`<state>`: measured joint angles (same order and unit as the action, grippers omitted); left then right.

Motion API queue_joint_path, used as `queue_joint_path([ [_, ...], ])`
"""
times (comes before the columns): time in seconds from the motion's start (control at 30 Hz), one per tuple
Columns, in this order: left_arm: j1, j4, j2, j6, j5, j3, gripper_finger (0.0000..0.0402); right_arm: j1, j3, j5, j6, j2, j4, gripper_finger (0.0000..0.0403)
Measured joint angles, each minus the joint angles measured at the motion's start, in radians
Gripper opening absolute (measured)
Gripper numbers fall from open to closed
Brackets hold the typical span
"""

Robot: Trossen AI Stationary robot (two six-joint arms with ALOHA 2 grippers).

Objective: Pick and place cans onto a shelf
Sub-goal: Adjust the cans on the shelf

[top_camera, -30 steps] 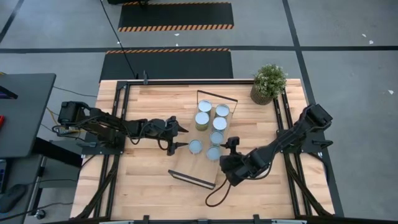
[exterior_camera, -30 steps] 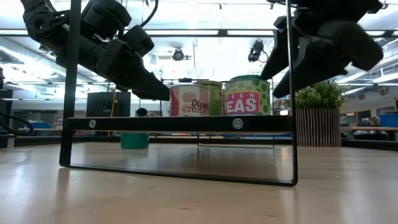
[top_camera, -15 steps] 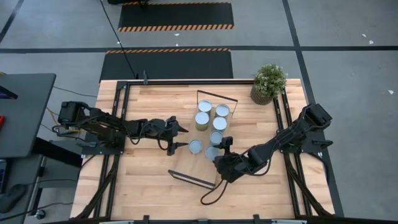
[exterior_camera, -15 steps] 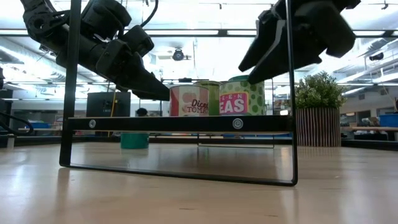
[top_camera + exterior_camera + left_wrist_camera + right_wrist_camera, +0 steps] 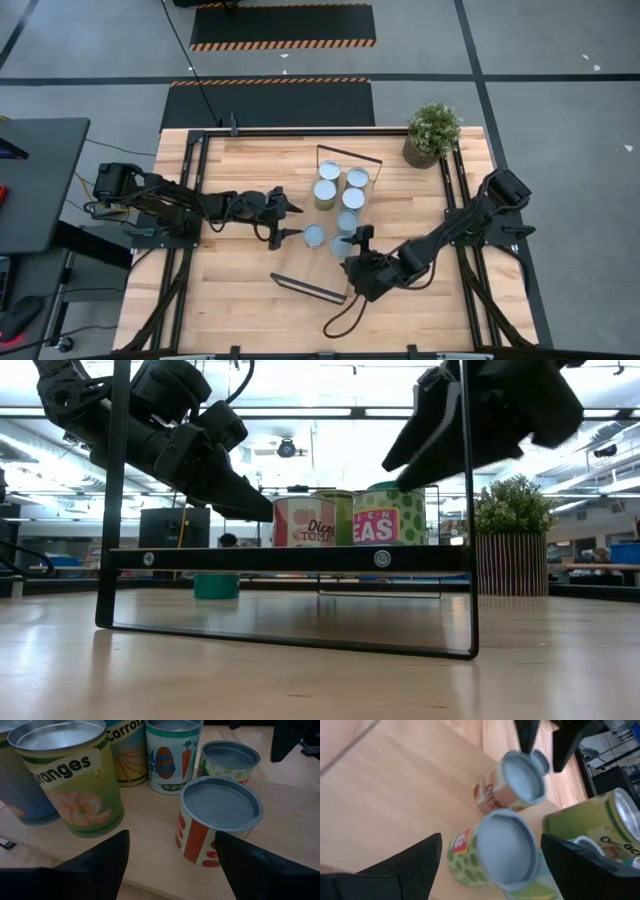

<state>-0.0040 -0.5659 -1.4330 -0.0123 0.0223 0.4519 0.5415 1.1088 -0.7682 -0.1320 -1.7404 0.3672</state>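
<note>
Silvery-topped cans (image 5: 340,199): seven, shelf (image 5: 334,226): one

shelf board (image 5: 335,232): partly covered from above by the cans and the right arm
far cans (image 5: 340,517): low view only catches slivers behind the two front tins
pea tin (image 5: 397,515): label reads "EAS", its start is cut off at the tin's left edge
right gripper (image 5: 440,435): blurry up top, tips inside the frame
</note>
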Motion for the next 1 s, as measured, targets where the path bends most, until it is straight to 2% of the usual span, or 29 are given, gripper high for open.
queue_joint_path([
  [0.27, 0.0, 0.002, 0.0, 0.0, 0.0, 0.0, 0.0297, 0.002, 0.0, -0.068, -0.012, -0.01, 0.085, 0.0348],
  [0.47, 0.0, 0.005, 0.0, 0.0, 0.0, 0.0, 0.0297, 0.021, 0.0, -0.096, -0.07, -0.01, 0.178, 0.0348],
  [0.57, 0.0, 0.005, 0.0, 0.0, 0.0, 0.0, 0.0297, 0.034, 0.0, -0.089, -0.079, -0.01, 0.166, 0.0348],
  [0.83, 0.0, -0.003, 0.0, -0.001, 0.0, 0.0, 0.0297, -0.007, 0.001, 0.16, -0.064, 0.0, 0.104, 0.0347],
  [1.0, 0.0, -0.004, 0.0, -0.001, 0.0, 0.0, 0.0297, -0.034, 0.005, 0.229, -0.016, 0.005, 0.089, 0.0347],
])
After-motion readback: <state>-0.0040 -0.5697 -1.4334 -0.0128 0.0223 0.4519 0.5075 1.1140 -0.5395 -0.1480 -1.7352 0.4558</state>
